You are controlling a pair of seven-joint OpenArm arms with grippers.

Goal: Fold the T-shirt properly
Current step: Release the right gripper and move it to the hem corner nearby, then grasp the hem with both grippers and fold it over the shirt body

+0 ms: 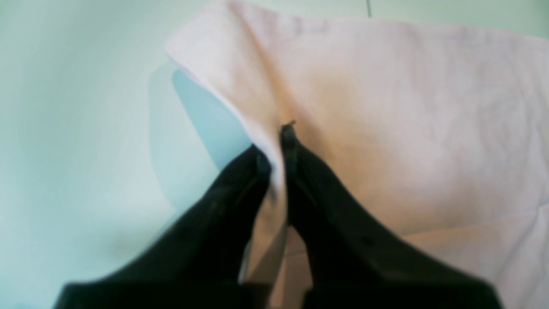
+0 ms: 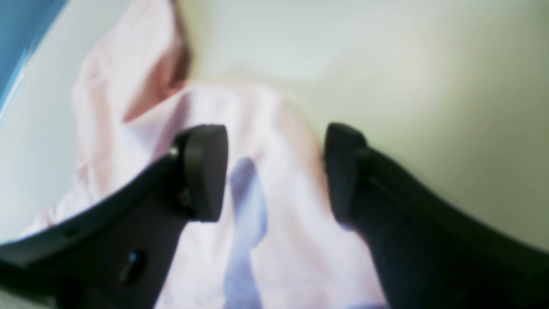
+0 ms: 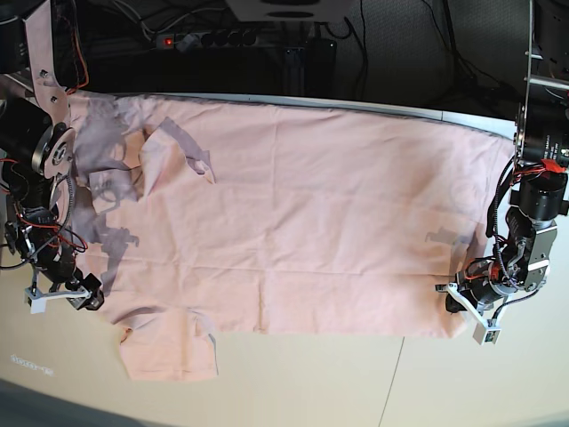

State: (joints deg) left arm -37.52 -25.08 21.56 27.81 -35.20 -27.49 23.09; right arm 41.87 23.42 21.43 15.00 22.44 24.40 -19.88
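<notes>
The left gripper (image 1: 278, 148) is clenched on the T-shirt (image 1: 386, 128), pinching a hem corner lifted off the surface (image 1: 64, 128). The shirt's long axis runs across to the right gripper (image 2: 274, 171), which hangs released, jaws straddling the sleeve-side edge. Both arms sit low at opposite ends.

T-shirt (image 3: 302, 213): plain pink side up across the frame's middle, no lettering readable.
Wrist views: too blurred for any text.
Elsewhere: nothing legible.
</notes>
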